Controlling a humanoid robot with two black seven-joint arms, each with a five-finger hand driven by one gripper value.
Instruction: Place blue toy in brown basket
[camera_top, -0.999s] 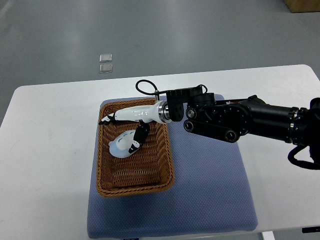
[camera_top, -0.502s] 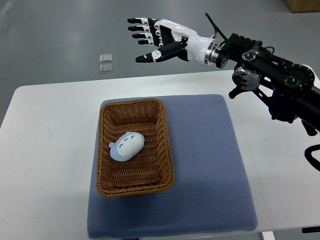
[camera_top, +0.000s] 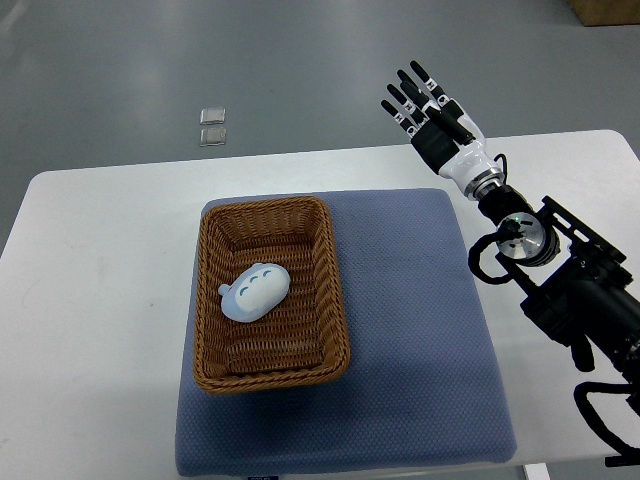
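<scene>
A pale blue whale-shaped toy (camera_top: 255, 290) lies inside the brown woven basket (camera_top: 334, 300), near its middle. The basket stands on the left part of a blue mat (camera_top: 420, 340). My right hand (camera_top: 428, 110) is raised above the table's far right side, well away from the basket, its fingers spread and empty. Its black arm (camera_top: 560, 280) runs down along the right edge. The left arm does not show.
The white table (camera_top: 100, 300) carries the mat. Two small clear squares (camera_top: 211, 126) lie on the grey floor beyond the far edge. A brown box corner (camera_top: 605, 10) shows at the top right.
My right hand let go of the toy in the basket, rose out of it and swung back to the right. The toy stays put in the basket.
</scene>
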